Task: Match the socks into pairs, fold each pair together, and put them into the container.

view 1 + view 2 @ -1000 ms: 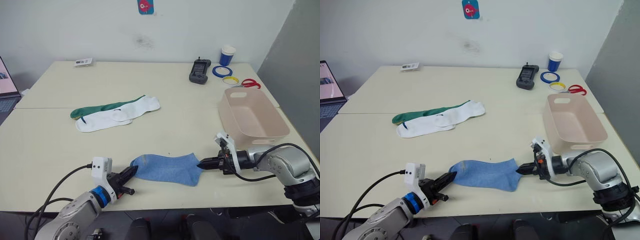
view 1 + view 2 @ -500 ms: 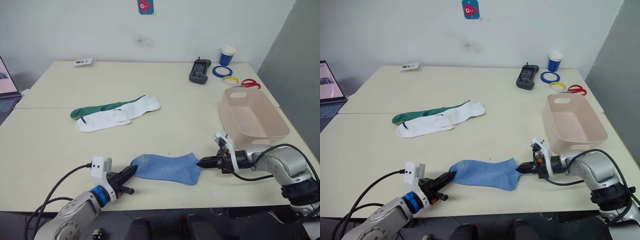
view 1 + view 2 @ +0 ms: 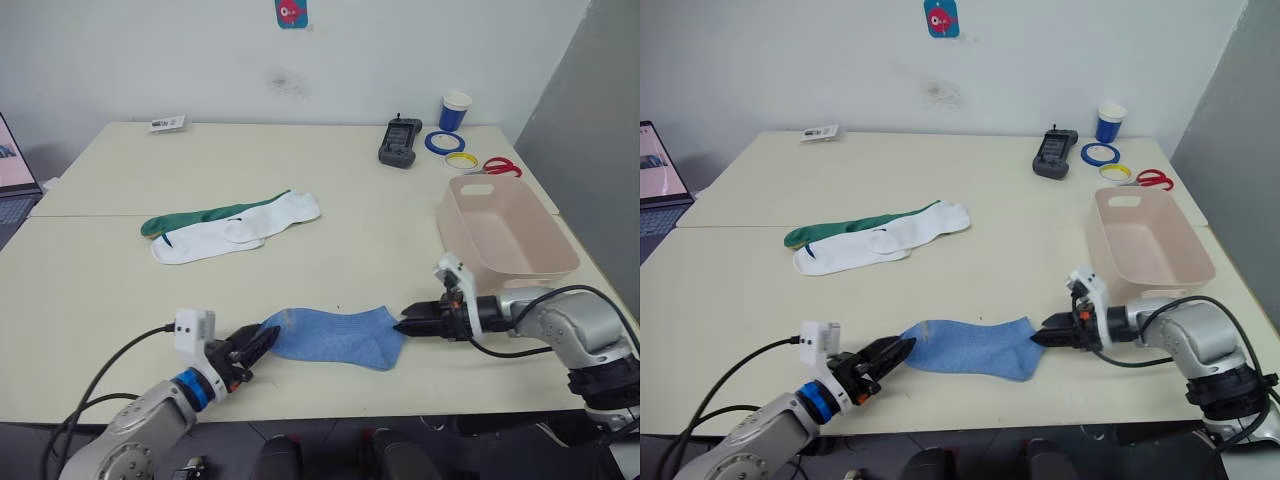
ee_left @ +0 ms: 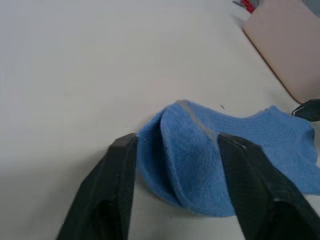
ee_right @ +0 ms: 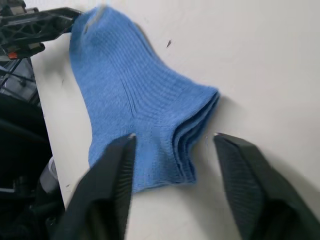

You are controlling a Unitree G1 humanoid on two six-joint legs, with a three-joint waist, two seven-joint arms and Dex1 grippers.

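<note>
Both hands have crept outward since the earlier frame. Left hand (image 4: 172, 165) now has its spread fingers straddling the bunched end of the blue socks (image 3: 335, 335), not yet pinching. Right hand (image 5: 172, 145) is likewise spread at the opposite end. Between them the stacked blue pair lies on the counter (image 3: 90, 290), long axis running hand to hand. Beyond the right hand sits the container (image 3: 505, 235).
</note>
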